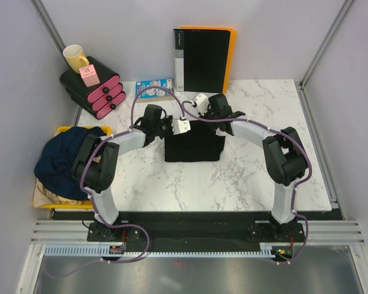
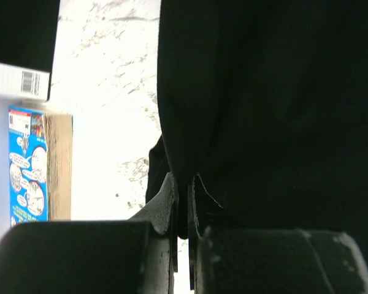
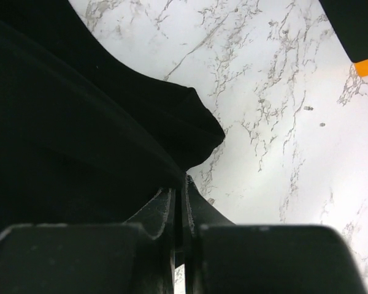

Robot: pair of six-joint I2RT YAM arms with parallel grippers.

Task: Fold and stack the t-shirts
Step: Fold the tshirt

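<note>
On the marble table (image 1: 264,177) the black t-shirt (image 1: 193,147) lies folded to a rough square at the middle. It is pinched at both far corners: the left gripper (image 2: 183,184) is clamped on the far-left one and the right gripper (image 3: 179,184) on the far-right one, jaws all but together on the cloth. At the left, the navy t-shirt (image 1: 64,156) is heaped over a tan t-shirt (image 1: 46,196) on a yellow tray (image 1: 64,130). The binder's (image 1: 202,58) white label and the blue box's (image 1: 154,86) cartoon panels carry lettering too small to read.
</note>
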